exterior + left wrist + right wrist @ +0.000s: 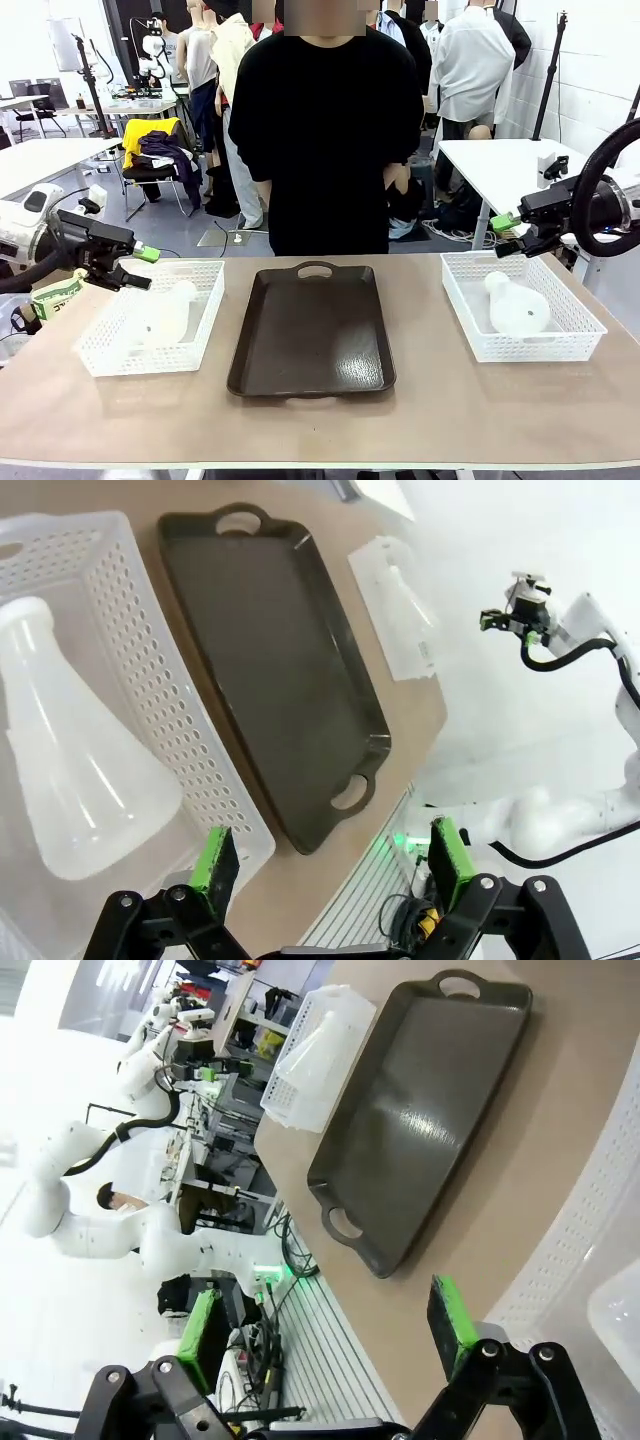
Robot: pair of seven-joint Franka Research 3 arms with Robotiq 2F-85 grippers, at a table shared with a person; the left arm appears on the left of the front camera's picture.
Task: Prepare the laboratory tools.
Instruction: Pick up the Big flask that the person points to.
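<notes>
Left flask: the left flask [165, 312] lies on its side inside the left basket [150, 360], base toward the robot and neck pointing away; the left wrist view shows the same flask [75, 770] on the basket's solid floor.
Right flask: the right flask [515, 303] lies on its side in the right basket [530, 347], neck toward the far left corner and wide base nearer the robot.
Left basket: white lattice, on the robot's left of the table, holding one flask.
Right basket: white lattice, on the robot's right, holding one flask.
Tray: the dark brown tray [310, 330] with a handle cut-out sits between the two baskets, apart from both, with nothing on it.
Left gripper: the left gripper [142, 268] hangs over the far left corner of the left basket, its green pads spread wide with nothing between them; its own camera shows the left gripper [330, 855] clear of the flask.
Right gripper: the right gripper [506, 236] hangs above the far rim of the right basket, fingers apart and holding nothing.
Table: the tan table [450, 410] carries the baskets and the tray.
Person: a person in black [320, 140] stands at the far edge, behind the tray.
</notes>
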